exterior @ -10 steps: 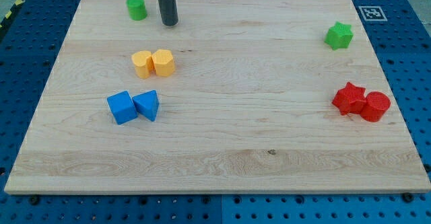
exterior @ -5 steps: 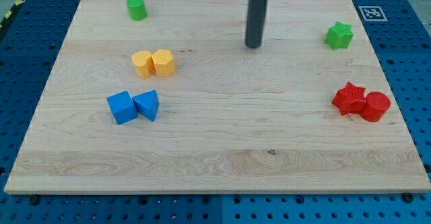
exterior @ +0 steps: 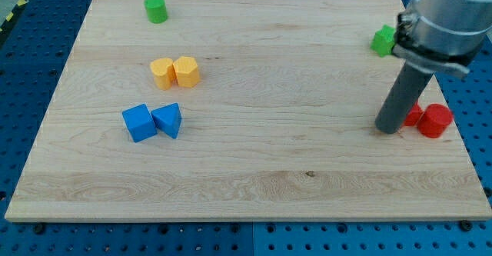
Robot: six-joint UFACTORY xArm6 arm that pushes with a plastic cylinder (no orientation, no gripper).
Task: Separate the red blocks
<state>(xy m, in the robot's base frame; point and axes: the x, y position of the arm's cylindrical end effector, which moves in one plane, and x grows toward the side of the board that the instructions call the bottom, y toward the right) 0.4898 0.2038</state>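
Note:
Two red blocks sit near the board's right edge. The red cylinder is at the far right. The other red block lies just left of it, mostly hidden behind my rod, so its shape cannot be made out. My tip rests on the board right against that block's left side.
A green star block is at the upper right, partly behind the arm. A green cylinder is at the top left. Two yellow blocks touch at left centre. A blue cube and a blue triangular block touch below them.
My tip moved from the top centre down and right to the red pair. The red cylinder has shifted slightly right.

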